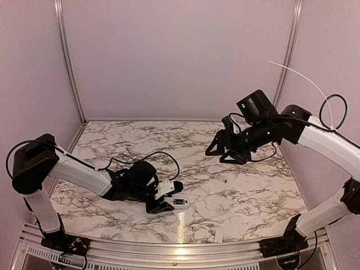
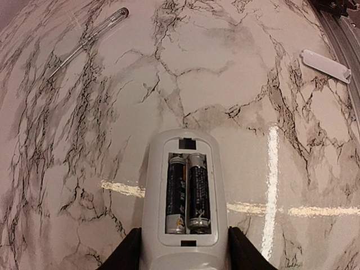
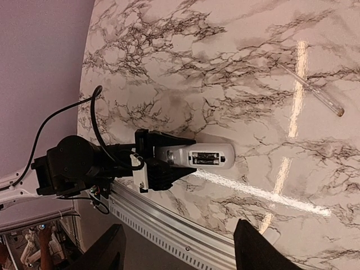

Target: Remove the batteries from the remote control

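While the left pincer opens around the remote at its near end, one finger on each long side, the remote lies back-up on the table near the front edge. Compartment uncovered; both batteries seated side by side in it. Right pincer hangs in the air well apart, jaws spread, nothing in them. Risk, my reading: the recess is narrow and the batteries sit snug, so a blunt fingertip levering there could twist the remote out of place, or a freed battery could spring out and roll toward the rail. Table: glossy marble pattern, dark veins, glare streaks. A clear stick and a flat white piece lie apart from the remote. Walls plain lilac.
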`<action>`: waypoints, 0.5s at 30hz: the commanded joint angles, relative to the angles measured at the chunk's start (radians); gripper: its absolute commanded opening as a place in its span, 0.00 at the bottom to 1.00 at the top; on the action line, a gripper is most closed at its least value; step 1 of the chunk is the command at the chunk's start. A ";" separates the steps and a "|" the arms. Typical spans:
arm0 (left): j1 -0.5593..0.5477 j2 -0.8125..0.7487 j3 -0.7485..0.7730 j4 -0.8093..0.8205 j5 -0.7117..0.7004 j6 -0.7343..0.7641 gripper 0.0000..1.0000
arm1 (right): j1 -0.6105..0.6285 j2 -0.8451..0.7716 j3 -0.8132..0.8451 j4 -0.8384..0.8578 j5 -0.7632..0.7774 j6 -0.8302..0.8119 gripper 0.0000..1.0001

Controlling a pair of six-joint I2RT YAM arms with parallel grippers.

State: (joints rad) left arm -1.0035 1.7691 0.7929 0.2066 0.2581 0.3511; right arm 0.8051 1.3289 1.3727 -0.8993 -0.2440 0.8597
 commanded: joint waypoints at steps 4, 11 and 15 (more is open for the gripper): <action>-0.006 0.008 -0.029 0.020 -0.012 0.015 0.57 | 0.008 0.028 0.048 -0.039 0.019 -0.003 0.65; -0.006 -0.035 -0.050 0.016 -0.032 0.002 0.68 | 0.006 0.065 0.068 -0.027 0.004 -0.041 0.65; -0.006 -0.102 -0.059 0.004 -0.068 -0.029 0.81 | 0.006 0.099 0.094 -0.019 0.003 -0.074 0.65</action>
State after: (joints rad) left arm -1.0035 1.7531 0.7460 0.2092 0.2325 0.3515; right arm 0.8051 1.4010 1.4105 -0.9062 -0.2497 0.8146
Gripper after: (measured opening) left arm 0.741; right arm 0.649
